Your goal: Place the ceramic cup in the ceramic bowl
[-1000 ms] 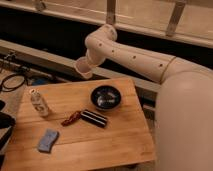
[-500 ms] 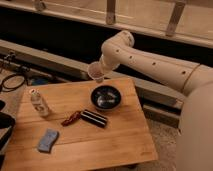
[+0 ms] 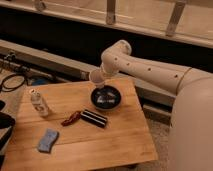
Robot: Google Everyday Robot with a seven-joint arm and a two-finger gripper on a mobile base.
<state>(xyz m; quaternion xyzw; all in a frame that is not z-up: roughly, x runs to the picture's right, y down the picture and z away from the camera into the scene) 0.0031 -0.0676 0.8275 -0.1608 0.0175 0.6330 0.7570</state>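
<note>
We could not make out the gripper [image 3: 98, 79] above the ceramic bowl [image 3: 105, 97], hidden behind the ceramic cup [image 3: 96, 77]. The arm [image 3: 150, 72] ran off the right edge, and the bottle's [image 3: 38, 103] markings were unreadable.

Claw [image 3: 98, 80] by matt white cup [image 3: 96, 77]; glossy black bowl [image 3: 105, 97]; wooden table [image 3: 120, 130]

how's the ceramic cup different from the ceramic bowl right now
The ceramic cup is white and narrow; the ceramic bowl is black, glossy and clearly wider. The cup is held at the gripper, above the bowl's far-left edge, while the bowl rests on the wooden table. The cup is taller for its width; the bowl is shallow. Both are round and open.
</note>
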